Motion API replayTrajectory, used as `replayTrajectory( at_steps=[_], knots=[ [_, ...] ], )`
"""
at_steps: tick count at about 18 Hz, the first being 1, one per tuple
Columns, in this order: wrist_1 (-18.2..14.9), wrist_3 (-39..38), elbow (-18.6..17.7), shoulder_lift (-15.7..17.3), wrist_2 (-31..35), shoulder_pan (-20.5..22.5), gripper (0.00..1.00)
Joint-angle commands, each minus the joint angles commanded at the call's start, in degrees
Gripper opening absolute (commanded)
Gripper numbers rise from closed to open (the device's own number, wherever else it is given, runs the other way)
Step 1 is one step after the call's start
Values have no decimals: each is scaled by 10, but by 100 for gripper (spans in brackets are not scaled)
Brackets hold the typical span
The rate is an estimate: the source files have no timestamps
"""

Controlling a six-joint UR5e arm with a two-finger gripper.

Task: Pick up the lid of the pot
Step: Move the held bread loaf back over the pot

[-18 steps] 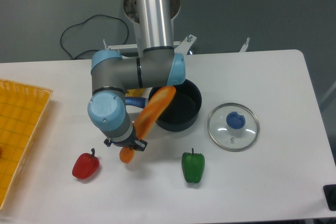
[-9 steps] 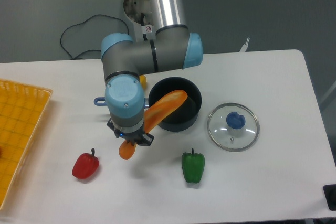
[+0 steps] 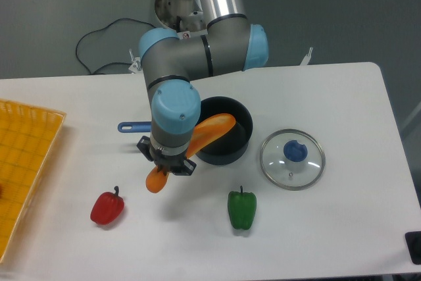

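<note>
One orange carrot (image 3: pixel 208 133), pinched in the jaws, leans flatter than before

The arm (image 3: pixel 174 106) reaches down, its jaws lowermost and clamped.

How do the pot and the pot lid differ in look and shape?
The pot is black and opaque; the pot lid is clear with a blue knob. The pot is deep and open-topped, whereas the pot lid is shallow. Both are round and sit on the table.
</note>
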Motion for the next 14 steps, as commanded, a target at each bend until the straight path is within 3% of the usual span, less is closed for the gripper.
replayTrajectory(
  at_steps=[4,11,14],
  knots=[
    [0,21,-11,4,-14,9,22],
    [3,78,-68,33,-20,29,26],
    [-1,92,-71,42,-21,39,28]
  ],
)
